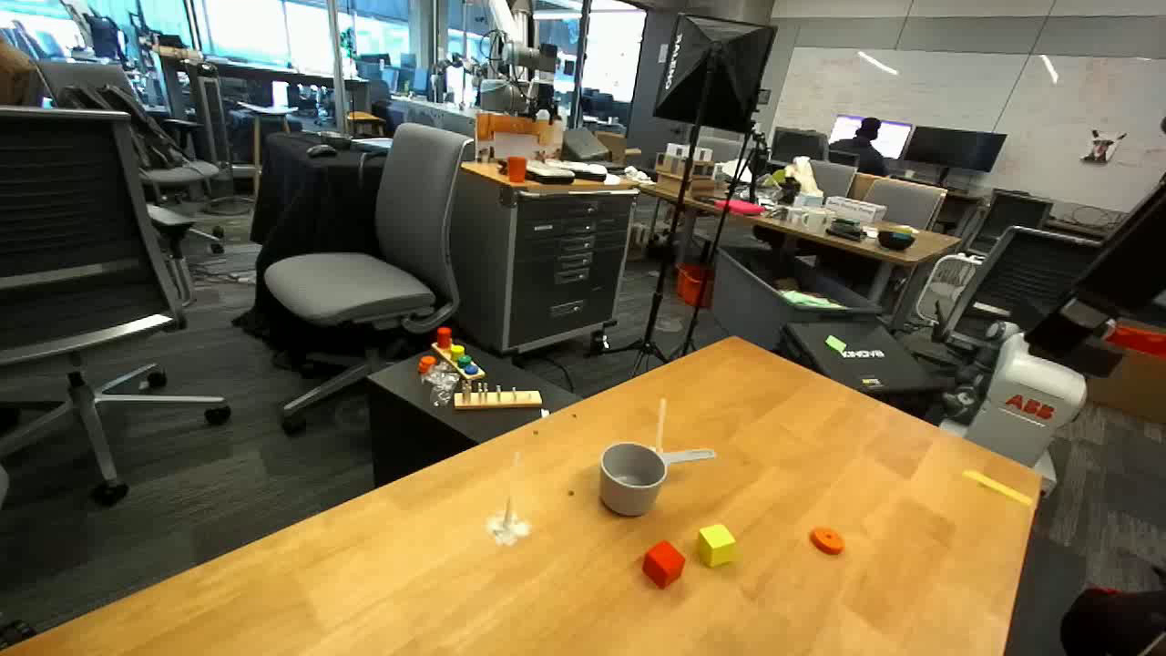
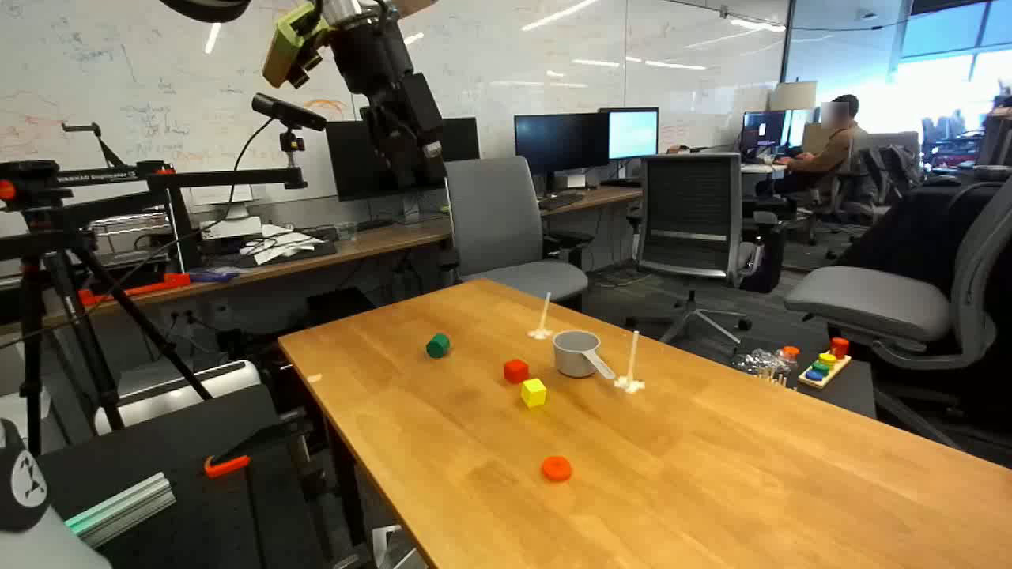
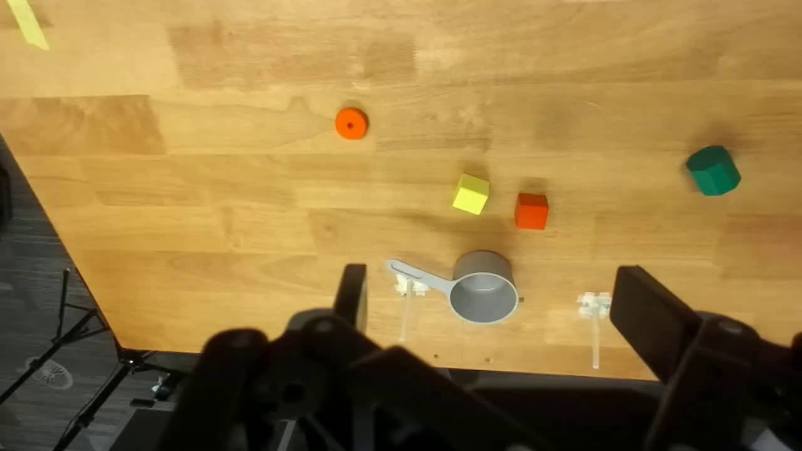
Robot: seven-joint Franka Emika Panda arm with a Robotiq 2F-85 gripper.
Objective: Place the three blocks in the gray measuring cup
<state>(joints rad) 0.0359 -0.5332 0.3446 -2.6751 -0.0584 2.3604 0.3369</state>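
The red cube (image 1: 664, 564) (image 2: 516, 371) (image 3: 531, 212), yellow-green cube (image 1: 717, 545) (image 2: 534, 393) (image 3: 470, 193) and flat round orange piece (image 1: 827, 540) (image 2: 556, 469) (image 3: 351, 123) lie apart on the wooden table. The gray measuring cup (image 1: 630, 480) (image 2: 575, 354) (image 3: 484, 295) stands upright beside the cubes, its pale handle sticking out sideways. No block shows inside it in the wrist view. My gripper (image 3: 492, 297) is open and empty; its fingers are wide apart. It hangs high above the table in an exterior view (image 2: 411, 154).
A green block (image 2: 438, 345) (image 3: 713, 170) lies on the table past the red cube. Two thin pale sticks (image 2: 545, 316) (image 2: 632, 359) stand upright on white bases near the cup, one close to its handle. Yellow tape (image 1: 997, 487) marks the table near a corner.
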